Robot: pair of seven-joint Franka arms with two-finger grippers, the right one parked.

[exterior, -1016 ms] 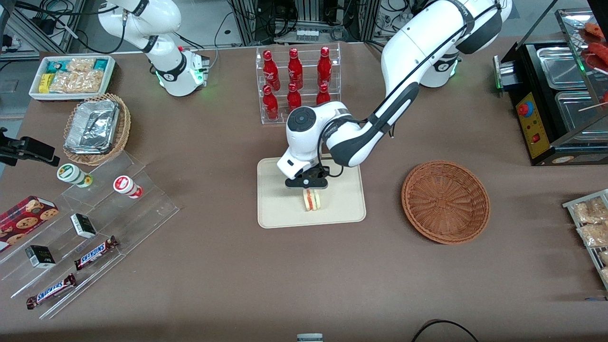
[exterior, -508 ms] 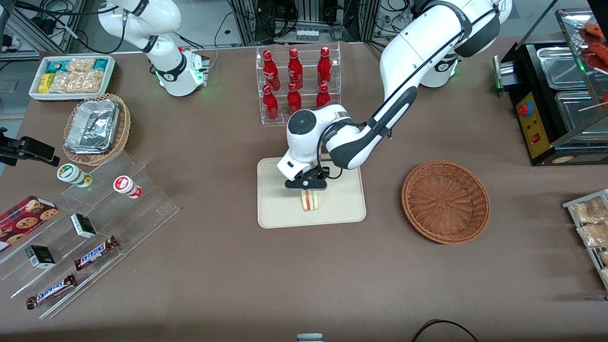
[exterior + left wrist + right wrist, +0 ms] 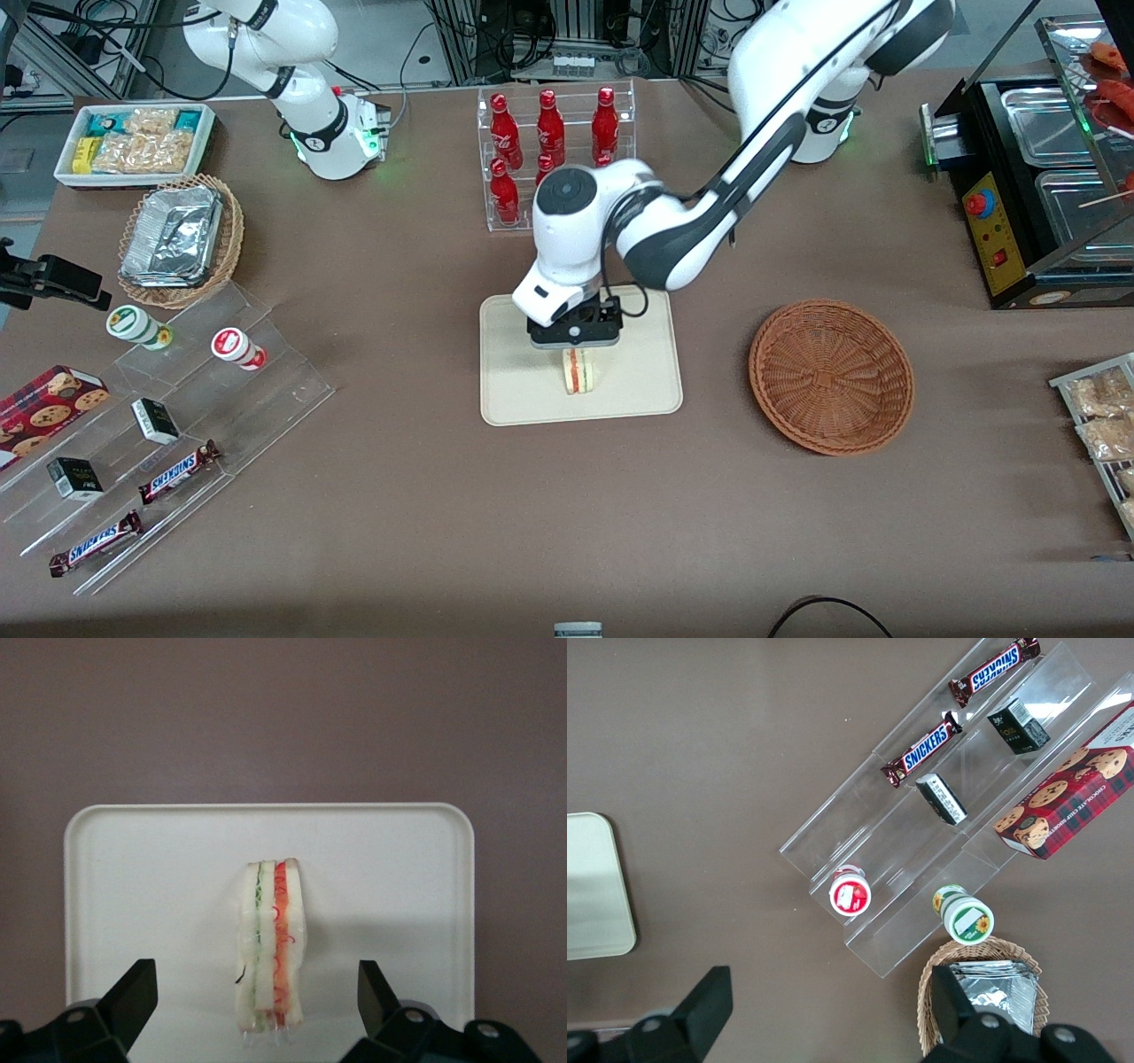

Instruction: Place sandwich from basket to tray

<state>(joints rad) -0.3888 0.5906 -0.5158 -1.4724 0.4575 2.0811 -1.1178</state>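
While my gripper [image 3: 257, 992] hangs spread wide above it, the sandwich [image 3: 580, 370] stands on edge on the tray [image 3: 518, 390].

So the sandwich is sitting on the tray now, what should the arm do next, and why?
Probably lift the gripper straight up and away. The sandwich stands on its edge on the tray, the fingers are spread wide and touching neither side of it, and the basket is empty, so nothing seems left to carry.
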